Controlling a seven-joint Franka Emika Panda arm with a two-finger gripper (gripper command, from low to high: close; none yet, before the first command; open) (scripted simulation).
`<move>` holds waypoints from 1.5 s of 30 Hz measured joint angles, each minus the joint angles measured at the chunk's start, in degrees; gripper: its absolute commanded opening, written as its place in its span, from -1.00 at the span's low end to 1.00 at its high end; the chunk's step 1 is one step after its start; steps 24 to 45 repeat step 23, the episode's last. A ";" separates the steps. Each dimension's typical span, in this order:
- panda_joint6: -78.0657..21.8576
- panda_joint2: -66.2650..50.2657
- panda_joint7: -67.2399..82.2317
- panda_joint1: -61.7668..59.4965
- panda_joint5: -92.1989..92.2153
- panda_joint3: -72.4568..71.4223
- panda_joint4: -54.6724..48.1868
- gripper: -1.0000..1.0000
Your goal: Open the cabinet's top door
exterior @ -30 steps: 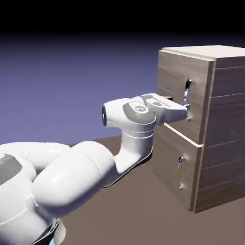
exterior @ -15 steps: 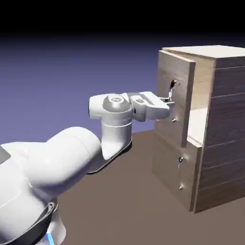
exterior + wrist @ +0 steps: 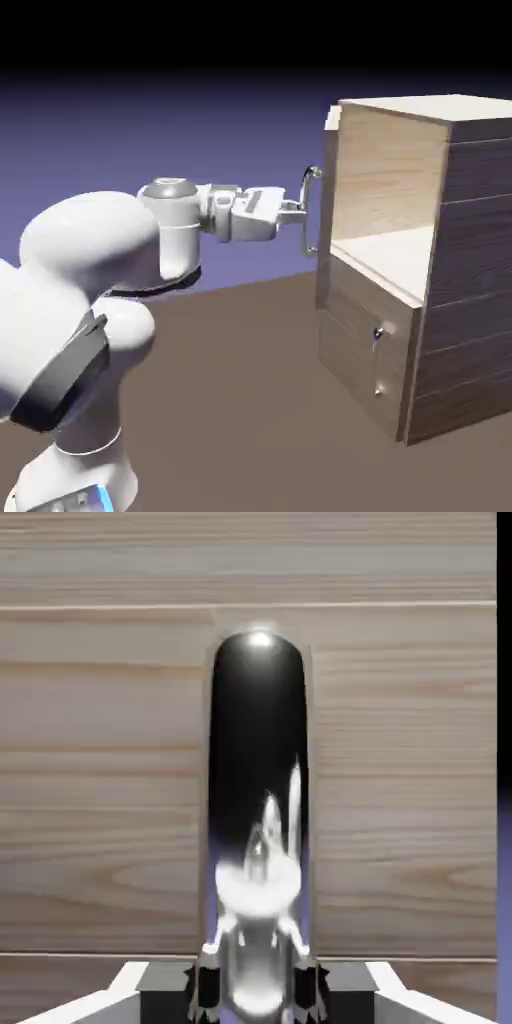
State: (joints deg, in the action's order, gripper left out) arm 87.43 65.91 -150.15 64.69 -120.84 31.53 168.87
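Observation:
The cabinet stands at the exterior view's right. Its top door is swung far out and shows nearly edge-on, baring the pale inside of the upper compartment. My gripper reaches level from the left and is shut on the door's curved silver bar handle. In the hand view the handle rises large and shiny between my two fingertips, with my gripper closed around its lower part. The door's wood grain fills the background.
Below the open compartment the shorter lower panel stays shut, with its small handle. The white arm bulks at the exterior view's left over the brown table.
The gripper closed on the handle and drew back to the left. The top door swung from shut to wide open, and the arm folded back toward its base.

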 measured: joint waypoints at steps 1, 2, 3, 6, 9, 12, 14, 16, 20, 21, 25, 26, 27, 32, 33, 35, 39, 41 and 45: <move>1.06 -1.46 -1.57 -1.99 0.89 -2.06 -0.23 -1.00; 2.51 -2.65 -2.89 -4.06 1.41 -3.79 -0.50 -1.00; 4.23 -3.71 -4.04 -6.13 1.70 -5.21 -0.69 -1.00; 9.75 -6.26 -6.94 -12.36 2.10 -8.91 -1.32 -1.00; 15.58 -8.26 -9.32 -18.60 2.23 -12.30 -2.07 -1.00; 21.56 -9.94 -11.38 -24.83 2.25 -15.50 -2.72 -1.00; 25.51 -10.89 -12.59 -28.99 2.24 -17.68 -3.17 -1.00; 29.42 -11.69 -13.69 -33.15 2.17 -19.91 -3.62 -1.00; 37.16 -13.10 -15.40 -41.44 3.83 -24.66 -4.03 -1.00; 38.59 -13.33 -15.72 -43.52 4.74 -26.01 -4.21 -1.00; 41.91 -13.65 -15.86 -47.67 6.20 -28.93 -4.44 -1.00; 41.91 -13.65 -15.86 -47.67 6.20 -28.93 -4.44 -1.00; 41.91 -13.65 -15.86 -47.67 6.20 -28.93 -4.44 -1.00; 41.91 -13.65 -15.86 -47.67 6.20 -28.93 -4.44 -1.00; 41.91 -13.65 -15.86 -47.67 6.20 -28.93 -4.44 -1.00; 41.91 -13.65 -15.86 -47.67 6.20 -28.93 -4.44 -1.00; 41.91 -13.65 -15.86 -47.67 6.20 -28.93 -4.44 -1.00; 41.91 -13.65 -15.86 -47.67 6.20 -28.93 -4.44 -1.00; 41.91 -13.65 -15.86 -47.67 6.20 -28.93 -4.44 -1.00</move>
